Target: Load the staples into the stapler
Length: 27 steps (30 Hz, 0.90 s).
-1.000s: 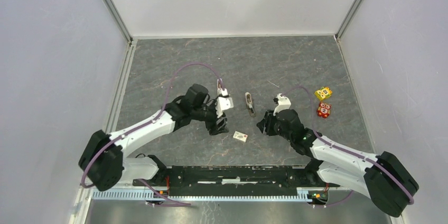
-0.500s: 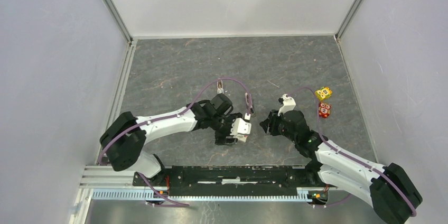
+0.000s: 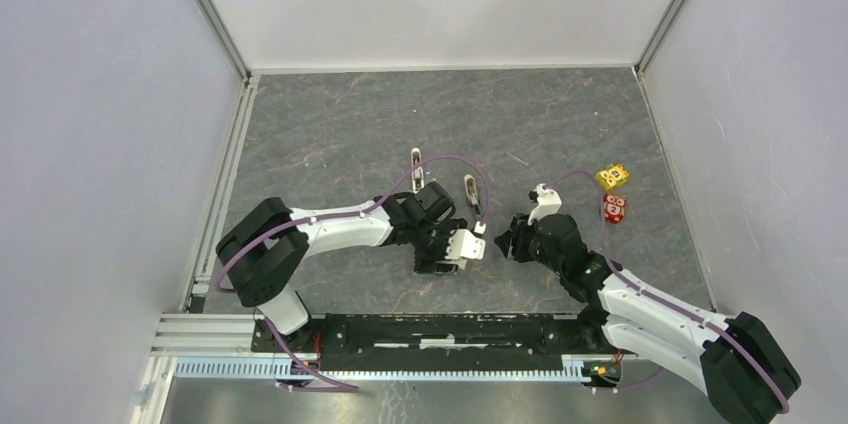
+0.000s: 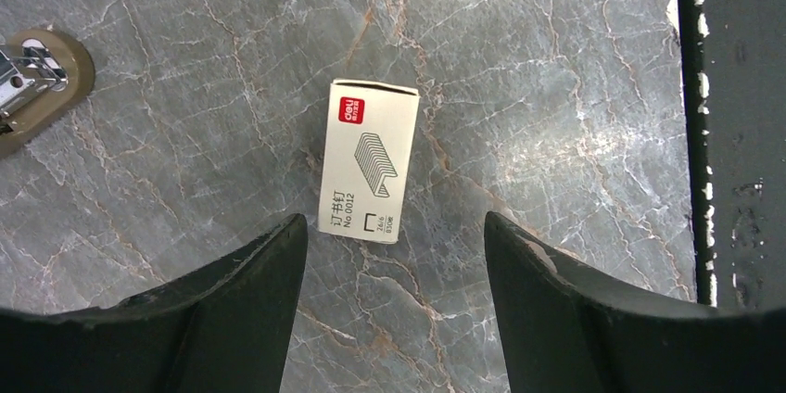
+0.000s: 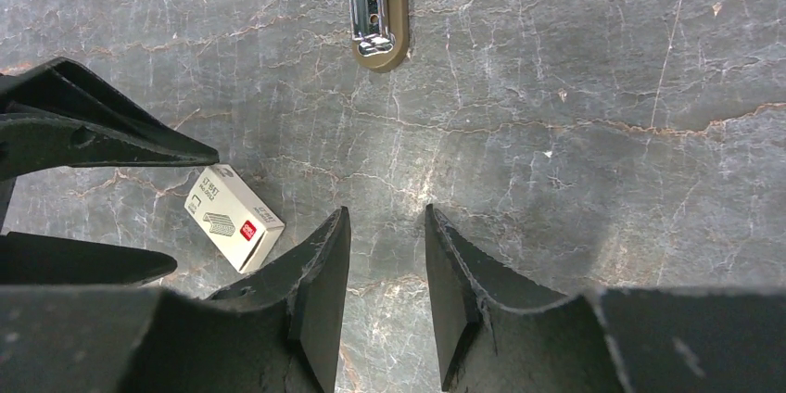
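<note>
Grey veined table [image 3: 340, 124], white walls [image 3: 440, 4], my left gripper [image 4: 391, 221] spread wide, empty, staple box [image 4: 369, 161] at twelve o'clock, my right gripper [image 5: 386, 212] narrow, empty

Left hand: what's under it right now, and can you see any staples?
The whitish staple box lies flat on the table below the open left hand, between its fingers, not gripped. The box looks closed, so any staples inside are hidden.

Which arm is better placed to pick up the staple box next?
Left. The left pincer hangs open right over the box, one finger on each side of it. The right pincer is off beside the box, jaws narrower, with the stapler ahead of it.
</note>
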{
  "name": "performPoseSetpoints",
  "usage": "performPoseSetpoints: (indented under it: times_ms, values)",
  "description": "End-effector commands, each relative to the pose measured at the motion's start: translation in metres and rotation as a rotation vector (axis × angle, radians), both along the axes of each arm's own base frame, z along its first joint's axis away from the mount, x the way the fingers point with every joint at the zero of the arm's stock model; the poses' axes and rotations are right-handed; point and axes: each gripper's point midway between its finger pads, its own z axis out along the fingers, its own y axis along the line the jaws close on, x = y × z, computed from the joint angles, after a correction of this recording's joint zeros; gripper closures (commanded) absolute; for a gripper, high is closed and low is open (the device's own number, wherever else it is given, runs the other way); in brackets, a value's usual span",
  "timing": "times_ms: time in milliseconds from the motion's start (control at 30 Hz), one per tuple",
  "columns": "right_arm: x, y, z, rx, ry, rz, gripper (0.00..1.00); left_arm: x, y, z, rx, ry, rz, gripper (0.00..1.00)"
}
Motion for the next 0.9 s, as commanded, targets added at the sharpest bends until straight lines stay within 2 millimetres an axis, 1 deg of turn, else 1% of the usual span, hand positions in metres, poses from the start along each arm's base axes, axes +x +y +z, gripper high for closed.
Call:
performPoseSetpoints:
  times_ms: [0,267,433,567,733,867]
  values:
    - [0.004,0.001,0.006,0.022,-0.026,-0.011,0.58,0.016,-0.021,0.011,-0.058,-0.091,-0.034,0.24]
    - [0.005,-0.001,0.007,0.024,-0.036,-0.021,0.59,0.015,-0.023,-0.003,-0.04,-0.093,-0.026,0.29]
    - [0.003,-0.002,0.004,0.032,-0.037,-0.024,0.59,0.014,-0.026,-0.006,-0.036,-0.085,-0.028,0.32]
    - [0.001,0.001,0.003,0.046,-0.032,-0.012,0.59,0.013,-0.025,-0.008,-0.028,-0.073,-0.018,0.38]
    - [0.003,0.003,0.009,0.067,-0.055,-0.008,0.58,0.012,-0.022,-0.007,-0.023,-0.071,0.002,0.46]
    - [0.005,0.005,0.014,0.082,-0.073,-0.007,0.57,0.013,-0.023,-0.003,-0.033,-0.065,0.034,0.52]
